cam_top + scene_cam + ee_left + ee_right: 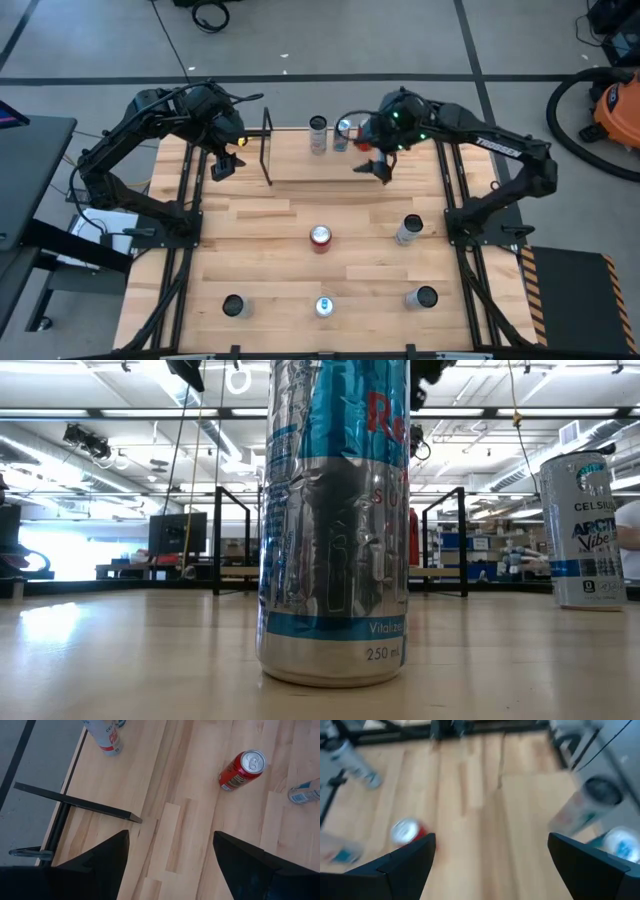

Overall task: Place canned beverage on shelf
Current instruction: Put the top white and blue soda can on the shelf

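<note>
Shelf (320, 165): pale board at the table's far edge, black wire frame (267, 147) upright at its left end. Three cans on it: a silver can (318, 135) upright near the back edge, a second can (343, 130) just right of it, and a red can partly hidden by the right gripper.

On the table (250, 250), five more cans. Red can (320, 238) at centre, upright, silver top w/ pull tab visible in the left wrist view (241, 771). White can (409, 229) to its right. Front row: dark-topped can (234, 306) left, blue can (324, 306) mid, grey can (422, 297) right.

Writing: the low view is filled by the blue can (335, 520), silver w/ blue bands, red letters partly cut off at the top, "Vitalize" partly readable and "250 ml" near the base. A white can (583, 530) at right reads "CELSIUS", "ARCTIC Vibe". Other labels too small to read.

Right gripper (375, 160) hangs over the shelf's right part, arm reaching in from the right side, elbow bent back. Fingers (405, 862) spread wide, holding nothing; table and cans show between them, blurred.

Left gripper (225, 160) sits above the table's far left corner, just left of the frame, arm folded. Fingers (102, 855) also spread apart, empty; bare wood between them.
</note>
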`<state>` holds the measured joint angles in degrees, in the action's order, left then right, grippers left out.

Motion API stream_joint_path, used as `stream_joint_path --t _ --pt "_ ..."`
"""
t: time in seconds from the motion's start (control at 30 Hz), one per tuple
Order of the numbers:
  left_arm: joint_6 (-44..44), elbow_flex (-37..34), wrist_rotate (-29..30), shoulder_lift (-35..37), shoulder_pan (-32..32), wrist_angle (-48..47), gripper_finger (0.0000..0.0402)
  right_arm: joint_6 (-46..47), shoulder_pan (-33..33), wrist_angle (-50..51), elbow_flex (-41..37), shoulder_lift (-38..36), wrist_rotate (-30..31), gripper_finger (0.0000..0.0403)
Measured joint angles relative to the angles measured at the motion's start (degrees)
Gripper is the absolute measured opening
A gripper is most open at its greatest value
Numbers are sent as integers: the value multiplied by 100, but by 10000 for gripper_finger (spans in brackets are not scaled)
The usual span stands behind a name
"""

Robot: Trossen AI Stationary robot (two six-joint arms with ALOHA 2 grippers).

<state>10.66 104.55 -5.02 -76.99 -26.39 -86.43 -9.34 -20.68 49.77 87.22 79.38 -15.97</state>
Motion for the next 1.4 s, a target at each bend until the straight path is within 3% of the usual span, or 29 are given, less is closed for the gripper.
stream_joint_path --t 0.17,0.37,0.73,0.87,1.07,1.4 --pt "-5 0 0 1 0 0 291 418 605 981 -2 -149 199 394" --pt "-11 0 0 0 0 2 291 1405 1475 2208 -9 -276 1123 394" --pt "-4 0 -2 1 0 8 291 3284 2656 3548 -102 -381 2754 394" --pt "32 0 0 0 0 7 291 3803 2966 3757 -550 -413 2765 394" --pt "33 0 -2 0 0 7 291 4254 3342 3603 -1137 -529 2309 394" --pt "44 2 0 0 0 7 291 4673 3643 3200 -1913 -900 2483 394"
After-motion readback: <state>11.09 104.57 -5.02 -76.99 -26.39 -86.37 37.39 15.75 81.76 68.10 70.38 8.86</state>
